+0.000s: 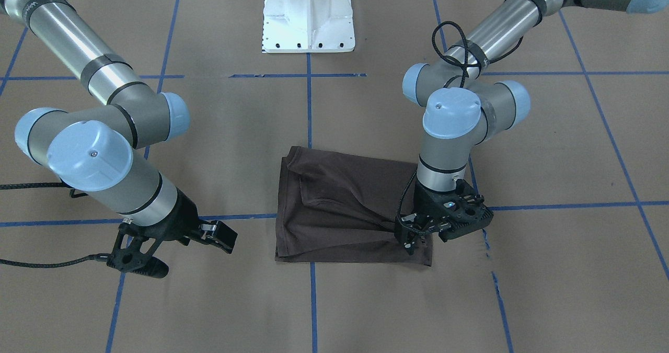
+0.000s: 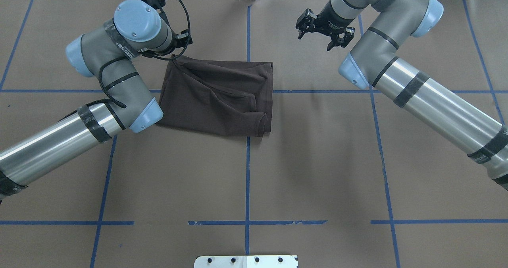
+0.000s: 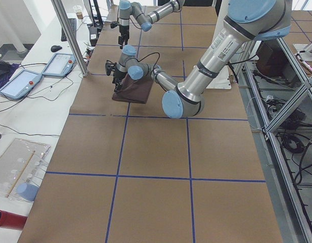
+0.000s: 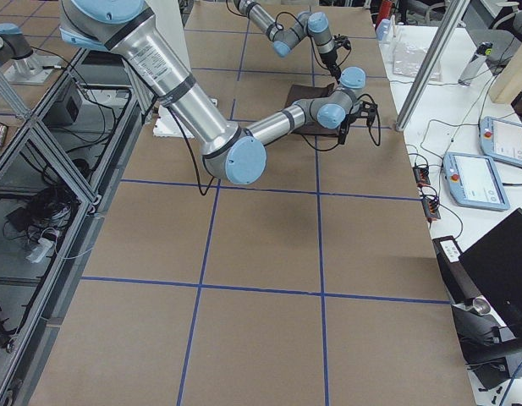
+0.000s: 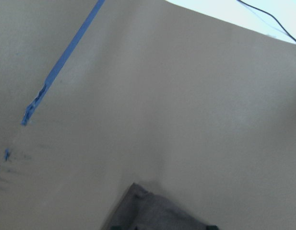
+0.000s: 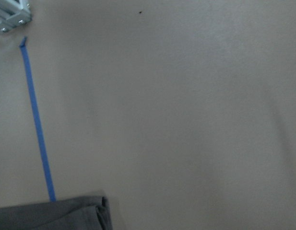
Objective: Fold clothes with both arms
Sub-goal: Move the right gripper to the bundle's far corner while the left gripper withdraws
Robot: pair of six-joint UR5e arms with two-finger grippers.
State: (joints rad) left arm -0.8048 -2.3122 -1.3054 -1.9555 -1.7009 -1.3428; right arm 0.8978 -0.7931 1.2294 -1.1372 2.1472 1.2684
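Folded brown shirt [image 1: 339,206] lies mid-table on brown paper [image 1: 549,290]. Left gripper [image 1: 413,238] above its far corner, opening, clear of the cloth. Right gripper [image 1: 180,251] hovers apart to the right, fingers spread, holding nothing.

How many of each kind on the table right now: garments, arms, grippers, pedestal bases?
Dark brown T-shirt: 1
Robot arms, left arm and right arm: 2
Black grippers, left gripper and right gripper: 2
White pedestal base: 1
Total: 6
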